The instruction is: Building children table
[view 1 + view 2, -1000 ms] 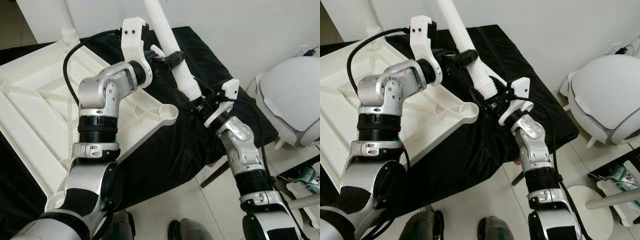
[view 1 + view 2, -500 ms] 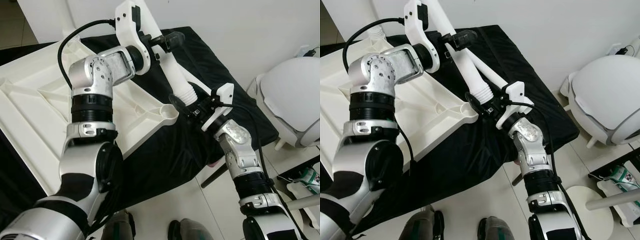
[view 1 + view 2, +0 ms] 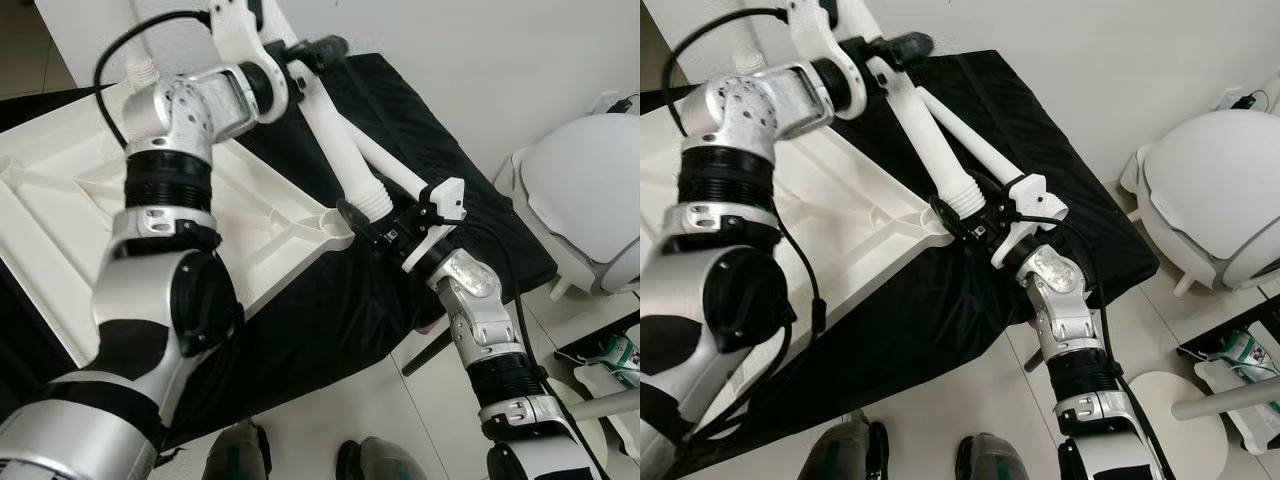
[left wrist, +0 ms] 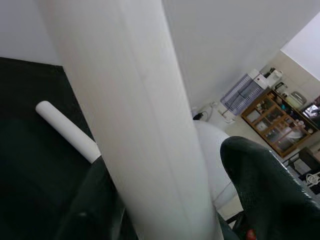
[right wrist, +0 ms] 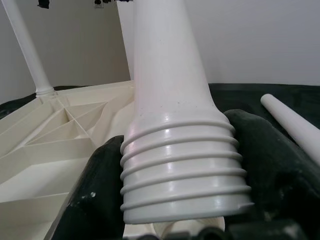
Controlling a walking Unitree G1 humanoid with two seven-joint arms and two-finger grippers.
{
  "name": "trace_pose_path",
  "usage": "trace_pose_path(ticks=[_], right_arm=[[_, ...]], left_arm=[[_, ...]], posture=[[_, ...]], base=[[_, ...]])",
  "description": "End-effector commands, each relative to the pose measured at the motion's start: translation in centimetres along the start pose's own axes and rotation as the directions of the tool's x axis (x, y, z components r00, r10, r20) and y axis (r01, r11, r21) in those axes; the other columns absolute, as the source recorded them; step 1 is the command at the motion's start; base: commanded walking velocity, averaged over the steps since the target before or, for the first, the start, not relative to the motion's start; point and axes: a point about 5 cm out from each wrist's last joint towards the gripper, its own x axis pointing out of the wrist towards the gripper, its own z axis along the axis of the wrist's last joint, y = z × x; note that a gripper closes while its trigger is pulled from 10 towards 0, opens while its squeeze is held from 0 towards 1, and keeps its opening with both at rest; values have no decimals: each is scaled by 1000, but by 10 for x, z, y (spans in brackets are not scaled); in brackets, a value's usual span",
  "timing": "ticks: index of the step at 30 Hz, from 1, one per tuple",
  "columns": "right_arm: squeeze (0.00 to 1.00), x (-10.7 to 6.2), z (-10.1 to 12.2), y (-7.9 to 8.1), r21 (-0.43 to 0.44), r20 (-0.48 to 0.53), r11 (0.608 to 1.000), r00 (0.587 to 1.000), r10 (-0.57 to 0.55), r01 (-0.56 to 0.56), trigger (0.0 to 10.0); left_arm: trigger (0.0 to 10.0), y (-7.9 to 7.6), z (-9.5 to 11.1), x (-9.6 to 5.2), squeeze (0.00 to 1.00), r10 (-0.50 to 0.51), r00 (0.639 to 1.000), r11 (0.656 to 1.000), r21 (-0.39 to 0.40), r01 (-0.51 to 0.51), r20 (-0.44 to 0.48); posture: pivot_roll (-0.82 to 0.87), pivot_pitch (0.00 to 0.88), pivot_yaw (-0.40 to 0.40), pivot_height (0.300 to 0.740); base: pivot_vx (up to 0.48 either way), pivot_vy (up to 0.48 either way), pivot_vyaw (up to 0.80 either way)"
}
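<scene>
Both grippers, left gripper (image 3: 300, 62) and right gripper (image 3: 372, 222), clamped the table leg (image 3: 338, 140), steering its threaded end between the right jaws toward the tabletop (image 3: 60, 210) socket (image 3: 335, 222).

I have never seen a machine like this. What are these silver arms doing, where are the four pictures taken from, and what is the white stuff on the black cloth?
You are looking at a humanoid robot with two silver arms, each ending in a gripper with two black fingers. The two wide pictures come from cameras in its head, looking down; the two close-ups come from cameras on its wrists.

On the black cloth lies a white plastic children's tabletop, upside down so its ribs show. One leg already stands in its far corner, and a spare white leg lies on the cloth.

Both grippers hold one long white plastic table leg: the left gripper clamps its upper part, the right gripper clamps its ribbed screw end. That end hangs just above the round socket at the tabletop's near corner.
</scene>
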Motion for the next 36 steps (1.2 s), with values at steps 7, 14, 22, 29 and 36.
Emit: trace_pose_path(ticks=[7, 14, 22, 29, 36], right_arm=[[0, -1, -1, 3, -26, -11, 999, 1000, 20, -20, 10000], [0, 1, 0, 3, -28, -12, 999, 1000, 25, -25, 10000], [1000, 4, 2, -4, 92, -24, 996, 999, 23, -20, 10000], [1000, 4, 2, -4, 92, -24, 996, 999, 23, -20, 10000], [0, 18, 24, -32, 140, -66, 983, 992, -108, 116, 10000]], left_arm=[[0, -4, 10, 1, 0, -31, 999, 999, 16, 30, 43], [0, -6, 11, 1, 0, -47, 998, 999, 18, 46, 46], [2941, -9, 12, 1, 0, -50, 998, 996, 76, 46, 47], [2941, -9, 12, 1, 0, -50, 998, 996, 76, 46, 47], [10000, -36, 6, -3, 0, -133, 987, 959, 263, 105, 90]], posture=[[-93, 4, 13, 740], [-88, 0, 11, 740], [-86, 0, 10, 740], [-86, 0, 10, 740], [-84, 19, 0, 740]], base=[[0, 0, 0], [0, 0, 0], [0, 0, 0], [0, 0, 0], [0, 0, 0]])
